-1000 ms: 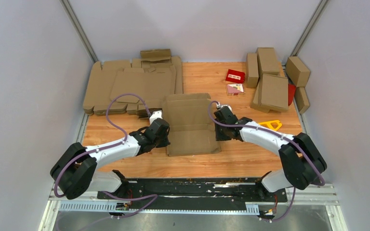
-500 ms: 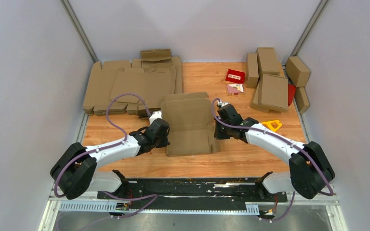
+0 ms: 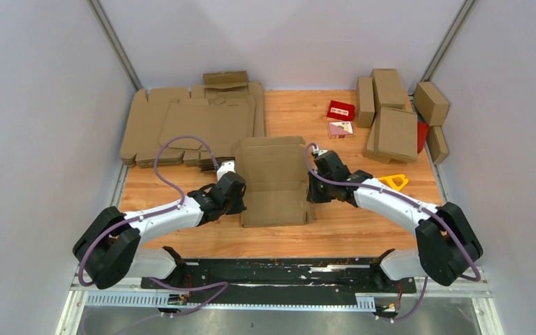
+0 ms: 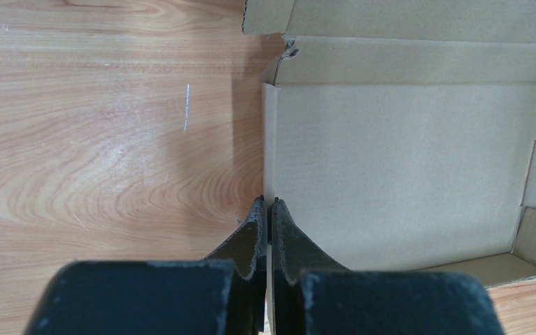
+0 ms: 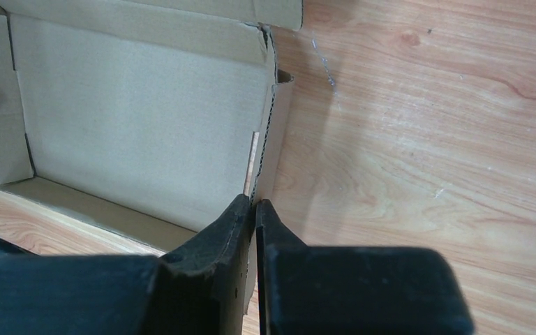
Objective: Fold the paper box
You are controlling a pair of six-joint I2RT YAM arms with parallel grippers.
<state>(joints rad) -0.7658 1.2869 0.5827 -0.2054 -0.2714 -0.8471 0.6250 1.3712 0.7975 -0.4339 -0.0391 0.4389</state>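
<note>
The paper box [image 3: 273,183] sits mid-table [image 3: 300,112] between the arms, a shallow tray with nothing inside and its lid flap open behind. The left gripper [image 4: 266,209] is pinched tight on the left wall. The right gripper [image 5: 254,206] looks nipped onto the right wall's edge, though only just, I think. Uneven pulling could slip that wall free or buckle it.

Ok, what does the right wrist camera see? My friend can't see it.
Two black fingers pinch the thin side wall of an open brown paper box, seen from just behind them. The wooden table fills the right side.
</note>
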